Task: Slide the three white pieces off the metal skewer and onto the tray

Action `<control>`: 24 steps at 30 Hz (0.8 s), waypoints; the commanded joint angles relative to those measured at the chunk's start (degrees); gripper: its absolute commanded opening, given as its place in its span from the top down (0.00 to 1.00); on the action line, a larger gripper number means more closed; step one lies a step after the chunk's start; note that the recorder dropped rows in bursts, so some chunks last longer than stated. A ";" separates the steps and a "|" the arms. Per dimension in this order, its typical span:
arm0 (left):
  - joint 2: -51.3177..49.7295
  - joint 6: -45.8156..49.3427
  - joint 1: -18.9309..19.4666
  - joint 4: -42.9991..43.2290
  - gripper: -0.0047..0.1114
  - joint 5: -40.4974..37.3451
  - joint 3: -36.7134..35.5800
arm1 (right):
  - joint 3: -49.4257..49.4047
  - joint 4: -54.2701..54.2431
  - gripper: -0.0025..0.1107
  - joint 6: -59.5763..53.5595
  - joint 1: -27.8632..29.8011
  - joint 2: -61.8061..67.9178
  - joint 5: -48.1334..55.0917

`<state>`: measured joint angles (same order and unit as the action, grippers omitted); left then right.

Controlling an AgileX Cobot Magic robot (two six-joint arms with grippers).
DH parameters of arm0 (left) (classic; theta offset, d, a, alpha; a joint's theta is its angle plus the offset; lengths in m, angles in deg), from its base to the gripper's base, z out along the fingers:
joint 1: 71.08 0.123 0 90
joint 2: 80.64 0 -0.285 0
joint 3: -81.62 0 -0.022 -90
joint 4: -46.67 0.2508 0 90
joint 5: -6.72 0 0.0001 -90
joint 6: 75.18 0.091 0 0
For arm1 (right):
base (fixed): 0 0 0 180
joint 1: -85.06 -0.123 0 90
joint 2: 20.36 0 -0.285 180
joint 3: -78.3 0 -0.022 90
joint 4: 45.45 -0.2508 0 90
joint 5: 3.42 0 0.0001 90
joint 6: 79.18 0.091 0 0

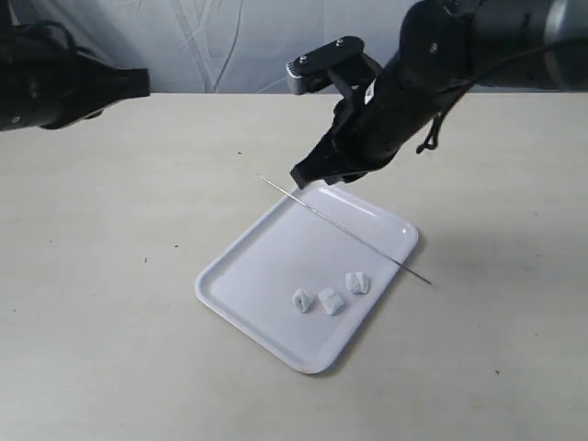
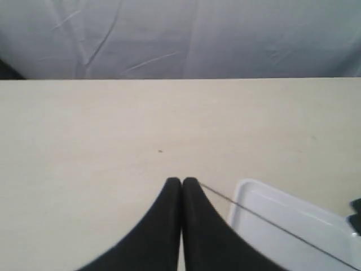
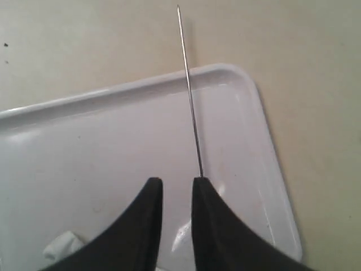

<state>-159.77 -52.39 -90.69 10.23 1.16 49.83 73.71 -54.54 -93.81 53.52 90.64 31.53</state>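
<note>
surface: beige table | on it: white tray

Bulky black left arm and right arm, grey box behind the right jaws, thin black cable, smooth tapered black fingers

A pale beige table filled most of every view, its matte top plain but for a few tiny dark specks. Behind its far edge hung a wrinkled backdrop, light grey-blue and creased in long folds, probably cloth, though the pictures were too soft to be sure. The light was even and diffuse, casting only faint, soft-edged shadows on the tabletop.
</note>
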 commanded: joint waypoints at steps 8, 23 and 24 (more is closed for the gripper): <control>11.61 0.70 4.71 8.34 0.96 7.86 -11.42 | -26.25 -0.64 0.81 0.36 0.12 -19.31 -33.36; 36.37 0.14 8.79 5.18 0.96 9.41 -25.09 | -48.97 -6.74 0.81 1.13 0.23 -44.40 -57.11; 37.77 0.14 8.94 4.93 0.96 9.79 -26.11 | -49.72 -6.87 0.81 1.13 0.23 -45.26 -57.23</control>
<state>-125.95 -51.90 -82.43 17.06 9.31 26.44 26.77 -60.44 -92.23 53.52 48.51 -23.22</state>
